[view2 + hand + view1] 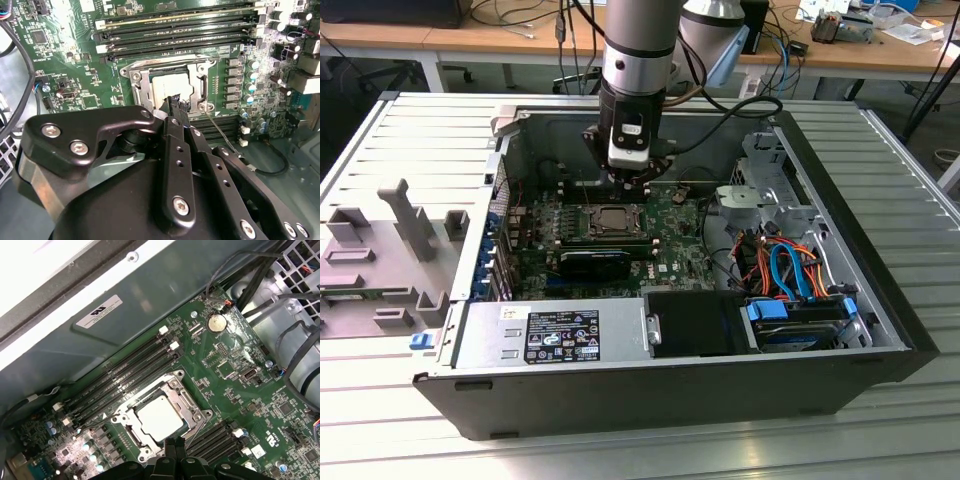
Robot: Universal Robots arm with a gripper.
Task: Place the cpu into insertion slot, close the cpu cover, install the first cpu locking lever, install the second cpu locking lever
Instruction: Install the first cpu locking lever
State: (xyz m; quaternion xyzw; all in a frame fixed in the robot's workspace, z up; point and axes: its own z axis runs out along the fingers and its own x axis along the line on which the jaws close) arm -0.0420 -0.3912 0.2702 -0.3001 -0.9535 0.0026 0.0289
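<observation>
Hanging over the open computer case (650,400) in the exterior view, the gripper (638,188) sits just above the socket, and in both wrist views its tips are right at the rim of the insertion slot (134,76). The claw's 2 fingers (168,447) are drawn together with barely a slit between them and nothing shows pinched there; whether the tips touch metal I cannot tell. The cpu (160,417) lies flat and square inside the slot on the green motherboard (235,390), so step 1 looks done. The cpu cover (186,399) appears to lie down around the chip, framing its grey top, so step 2 looks done too, though how fully it is seated is hard to judge. A thin wire lever (220,132) runs out slantwise from the socket corner beside the fingertips and does not look tucked under a catch, so I judge the first locking lever to be the step in hand. That work calls for a firm push on a springy wire, down and then sideways under its hook, without the tips sliding onto the memory slots (175,35) just beside
</observation>
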